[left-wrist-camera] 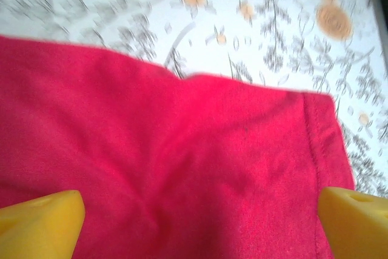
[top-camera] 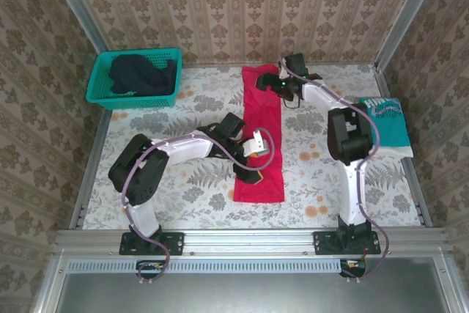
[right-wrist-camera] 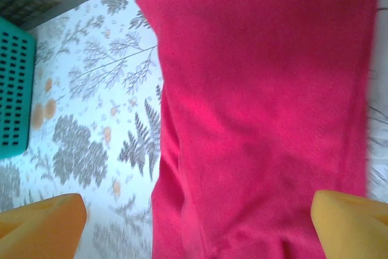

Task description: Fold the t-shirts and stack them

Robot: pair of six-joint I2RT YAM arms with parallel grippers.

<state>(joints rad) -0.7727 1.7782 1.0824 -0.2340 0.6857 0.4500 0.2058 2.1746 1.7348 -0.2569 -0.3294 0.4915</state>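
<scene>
Red-pink t-shirt [top-camera: 260, 133] laid as a long strip down mid-bench, from far edge toward near edge. Left gripper [left-wrist-camera: 200, 222] spread wide, empty, over the near end; right gripper [right-wrist-camera: 194, 222] equally wide, empty, over the far end. Advised: pinch all layers, carry low, match hems. Top view adds teal t-shirt [top-camera: 388, 124] at right edge, dark t-shirt [top-camera: 143, 75] in basket [top-camera: 128, 99], far-left corner; left wrist view adds hem stitching [left-wrist-camera: 312, 150].

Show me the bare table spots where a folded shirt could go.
Bare table between the basket and the red shirt, and toward the near edge between that shirt and the right arm. Crowded: the middle strip, left gripper and right gripper both over the shirt.
</scene>
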